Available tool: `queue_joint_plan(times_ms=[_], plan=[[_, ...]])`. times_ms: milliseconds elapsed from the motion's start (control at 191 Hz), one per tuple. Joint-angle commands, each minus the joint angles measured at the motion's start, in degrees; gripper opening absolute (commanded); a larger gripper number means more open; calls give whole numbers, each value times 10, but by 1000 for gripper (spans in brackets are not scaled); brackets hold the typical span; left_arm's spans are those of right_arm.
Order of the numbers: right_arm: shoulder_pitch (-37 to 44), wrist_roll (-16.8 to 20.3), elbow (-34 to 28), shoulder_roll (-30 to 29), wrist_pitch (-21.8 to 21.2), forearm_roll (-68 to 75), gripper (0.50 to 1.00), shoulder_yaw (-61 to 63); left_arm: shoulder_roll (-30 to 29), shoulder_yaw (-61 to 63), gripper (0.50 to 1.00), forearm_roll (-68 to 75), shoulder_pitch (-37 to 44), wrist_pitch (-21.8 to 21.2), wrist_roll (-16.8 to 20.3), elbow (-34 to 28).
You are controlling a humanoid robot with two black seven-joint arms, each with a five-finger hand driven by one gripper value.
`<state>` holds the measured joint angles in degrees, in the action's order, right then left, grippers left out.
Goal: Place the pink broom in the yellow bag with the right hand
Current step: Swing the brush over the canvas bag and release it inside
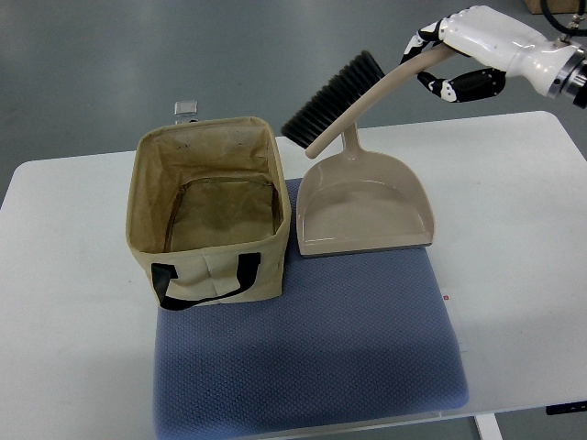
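Right hand (463, 57) raised — fingers (459, 87) curled, gripping

A pale pink dustpan (365, 206) lies flat with its tray on the far right part of a blue quilted mat (312, 353), its handle pointing away over the white table (514, 247). The mat covers the table's middle and reaches the near edge. A small metal clip-like object (187, 109) shows at the table's far edge, too small to identify.
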<state>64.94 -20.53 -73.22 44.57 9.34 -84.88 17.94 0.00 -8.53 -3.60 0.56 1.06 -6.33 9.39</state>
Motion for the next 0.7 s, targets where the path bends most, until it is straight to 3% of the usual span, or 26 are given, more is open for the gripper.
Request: queue_joint_plan(times_ms=[0,194,420,435,462,530,556,566,603,692], plan=[[7,1,5,-47,0,-4,500,1,0,0,1000,0,1,0,0,0],[5,14,22,-120,3,-20,500,0,0,0,1000,0,0,0,0,-1],[-10,15,32,-152,16,-32,500,-1,0,0,1000,0,0,0,0,0],[-11,15,32,-152,17,-32,515,0,0,0,1000,0,0,0,0,0],[-15,15,32,-155,21,-32,592,0,0,0,1000,0,0,0,0,0],[-21,14,33,-155,30,-32,725,0,0,0,1000,0,0,0,0,0],[-24,14,34,-155,32,-32,803,0,0,0,1000,0,0,0,0,0],[-24,14,34,-155,32,-32,803,0,0,0,1000,0,0,0,0,0],[-27,14,35,-156,35,-32,903,0,0,0,1000,0,0,0,0,0],[-30,13,36,-155,35,-31,913,1,0,0,1000,0,0,0,0,0]])
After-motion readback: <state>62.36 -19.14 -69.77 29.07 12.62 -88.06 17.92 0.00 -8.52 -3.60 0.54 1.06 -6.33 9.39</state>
